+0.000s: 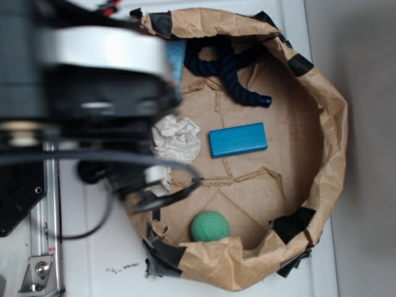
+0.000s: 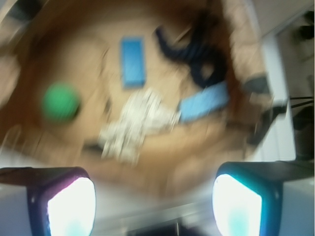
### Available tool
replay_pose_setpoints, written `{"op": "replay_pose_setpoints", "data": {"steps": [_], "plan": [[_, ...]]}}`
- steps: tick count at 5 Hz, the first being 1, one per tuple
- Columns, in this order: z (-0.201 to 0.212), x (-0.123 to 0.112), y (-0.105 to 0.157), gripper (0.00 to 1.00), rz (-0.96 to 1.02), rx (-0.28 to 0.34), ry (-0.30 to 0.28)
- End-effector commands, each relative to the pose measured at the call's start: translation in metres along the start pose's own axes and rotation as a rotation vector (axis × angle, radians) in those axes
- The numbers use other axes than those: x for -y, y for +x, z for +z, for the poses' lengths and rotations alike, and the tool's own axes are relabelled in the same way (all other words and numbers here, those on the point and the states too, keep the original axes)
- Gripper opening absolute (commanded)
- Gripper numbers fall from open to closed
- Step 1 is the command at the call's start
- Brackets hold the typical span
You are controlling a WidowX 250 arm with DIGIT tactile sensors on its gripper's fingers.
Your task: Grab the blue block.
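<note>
The blue block [image 1: 238, 139] lies flat on the brown paper floor near the middle of the bag, with nothing touching it. The blurred wrist view shows this blue block [image 2: 133, 62] near the top, far ahead of my gripper [image 2: 154, 206]. Its two fingertips [image 2: 71, 206] stand wide apart at the bottom corners, open with nothing between them. In the exterior view my arm [image 1: 93, 80] is a blurred dark and white mass over the bag's left rim, and it hides the jaws there.
A crumpled white paper [image 1: 177, 139] lies just left of the block. A navy rope [image 1: 229, 68] and a pale blue sponge [image 1: 175, 55] sit at the back, a green ball [image 1: 210, 226] at the front. The bag's raised paper rim [image 1: 334, 136] rings everything.
</note>
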State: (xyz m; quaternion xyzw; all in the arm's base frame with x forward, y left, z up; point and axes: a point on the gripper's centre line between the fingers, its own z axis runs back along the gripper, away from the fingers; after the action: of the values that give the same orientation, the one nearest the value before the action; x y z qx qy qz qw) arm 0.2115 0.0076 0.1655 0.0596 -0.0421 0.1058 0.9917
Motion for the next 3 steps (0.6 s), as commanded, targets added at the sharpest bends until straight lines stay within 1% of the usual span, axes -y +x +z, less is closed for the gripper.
{"op": "replay_pose_setpoints", "data": {"steps": [1, 2, 3], "plan": [[-0.067, 0.025, 0.088, 1.00, -0.079, 0.094, -0.102], [-0.113, 0.037, 0.095, 1.00, -0.047, 0.065, -0.091], [-0.141, 0.040, 0.095, 1.00, -0.061, 0.036, -0.058]]}}
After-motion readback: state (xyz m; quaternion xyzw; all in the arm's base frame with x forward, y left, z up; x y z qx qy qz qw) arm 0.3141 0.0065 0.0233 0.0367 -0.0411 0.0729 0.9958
